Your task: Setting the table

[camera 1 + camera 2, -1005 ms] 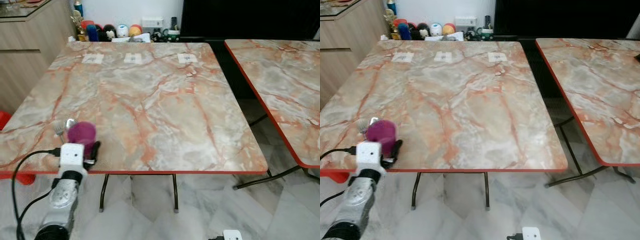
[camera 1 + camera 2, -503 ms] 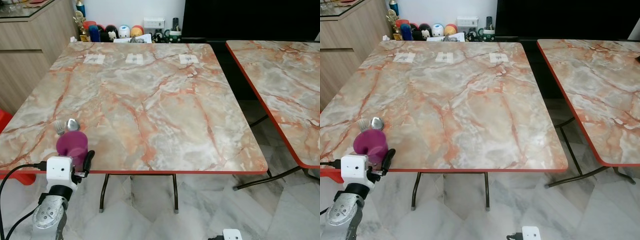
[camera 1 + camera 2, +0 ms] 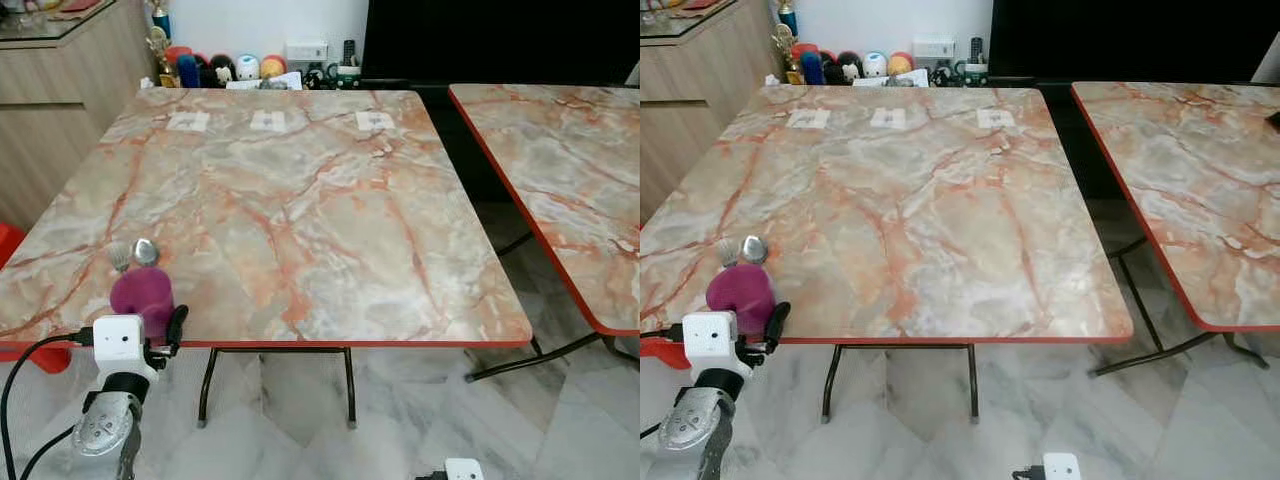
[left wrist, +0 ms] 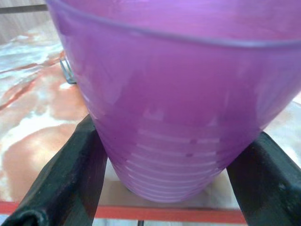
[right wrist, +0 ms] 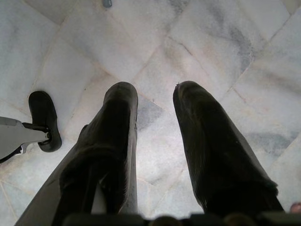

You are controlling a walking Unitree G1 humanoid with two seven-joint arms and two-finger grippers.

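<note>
Purple cup point(image 3: 140, 293) withdrawn to marble table point(image 3: 300, 200) edge, perhaps overhanging.

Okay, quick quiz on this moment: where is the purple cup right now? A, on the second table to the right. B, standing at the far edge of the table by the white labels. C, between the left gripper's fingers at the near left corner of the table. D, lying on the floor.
C: the purple cup sits between the left gripper's black fingers over the marble table's near left corner, just in front of the spoon.
</note>
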